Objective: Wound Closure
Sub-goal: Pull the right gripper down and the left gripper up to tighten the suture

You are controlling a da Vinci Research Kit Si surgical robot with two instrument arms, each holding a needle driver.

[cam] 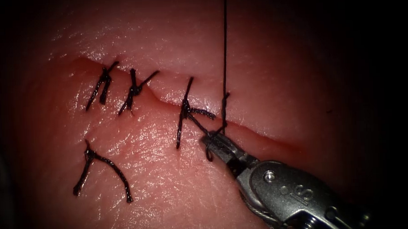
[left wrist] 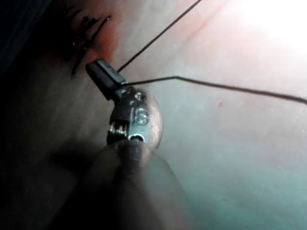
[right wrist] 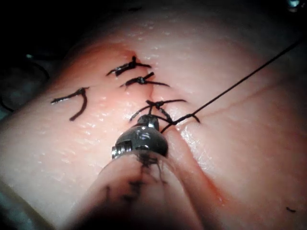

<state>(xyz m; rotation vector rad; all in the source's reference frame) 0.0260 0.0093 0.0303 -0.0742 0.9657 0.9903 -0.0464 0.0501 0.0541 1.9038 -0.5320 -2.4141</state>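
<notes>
Gripping the thread (cam: pixel 224 46) right at the cut (cam: pixel 259 137), the right arm's tool (cam: pixel 212 140) is coming in from the lower right of the endoscope view. Its wrist is angling up and to the left, and its jaws are pressing together just beside the third knotted stitch (cam: pixel 186 111). From the jaws the thread is rising taut and nearly straight up. A small dark curl (cam: pixel 209 154) is hanging under the jaw tips; whether it is thread or the needle's end I cannot tell, and I cannot tell where the needle is. Three tied stitches are crossing the cut on the tissue (cam: pixel 161 184), and a loose forked piece of thread (cam: pixel 97 163) is lying on the surface at the lower left, apart from them. The right wrist view is looking along the shaft at the same tool (right wrist: pixel 151 119), so the wrist is hiding most of the jaws. There the thread (right wrist: pixel 240 81) is stretching away over the tissue, and the stitches are lined up beyond the tip. The left wrist view is giving a side look at a tool (left wrist: pixel 101 74) with dark jaws closed flat. It is also showing two strands leaving that tool, one climbing steeply (left wrist: pixel 158 36) and one running off low with a slight bend (left wrist: pixel 230 87). Whether this is the left arm's own tool I cannot tell, so I cannot tell that arm's grip either.
</notes>
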